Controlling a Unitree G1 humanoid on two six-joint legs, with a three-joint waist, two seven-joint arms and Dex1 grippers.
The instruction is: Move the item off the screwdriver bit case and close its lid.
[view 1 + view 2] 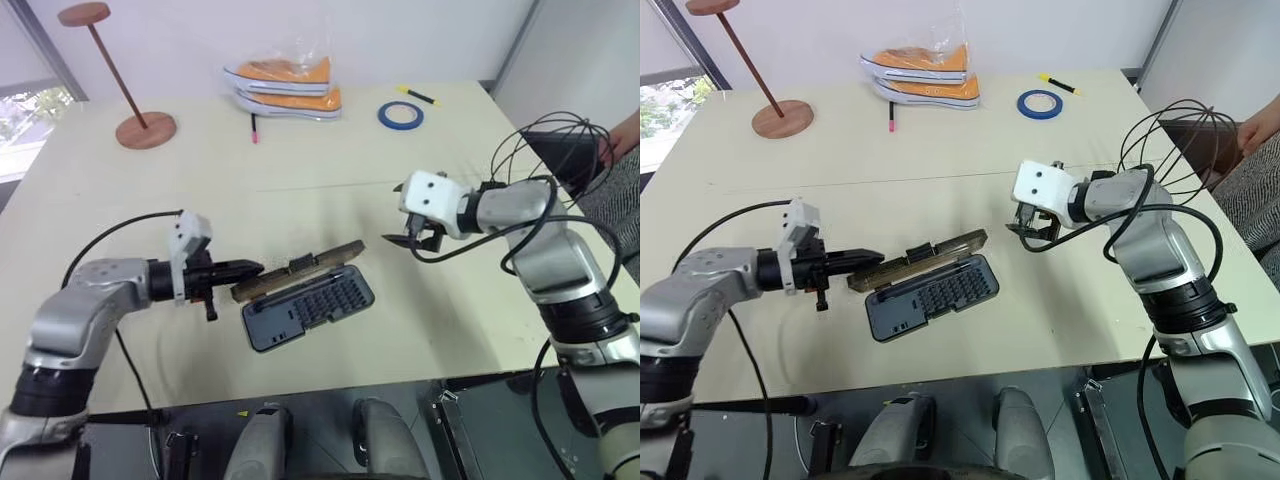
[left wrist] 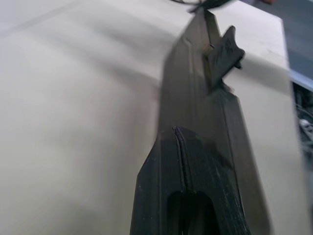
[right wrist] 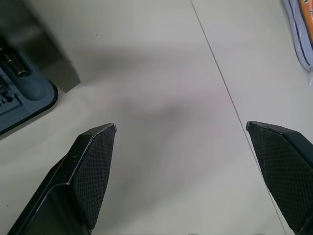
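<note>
- Shut against the lid (image 1: 298, 268) edge, the left gripper (image 1: 248, 270) props it half-raised over the case (image 1: 308, 307) mid-table; a slip could drop it unlatched.
- Right gripper (image 1: 418, 240) hangs spread wide beside the case, empty.
- Item (image 1: 560, 150) sits on the case, against the left gripper.

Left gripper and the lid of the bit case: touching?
Touching. In the left wrist view the left gripper is shut against the edge of the lid; the left eye view shows it lifted over the case.

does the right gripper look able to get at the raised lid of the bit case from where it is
Probably yes. The right gripper hangs open just beyond the lid's far end, bare table between them. The left gripper is at the lid's other end.
</note>
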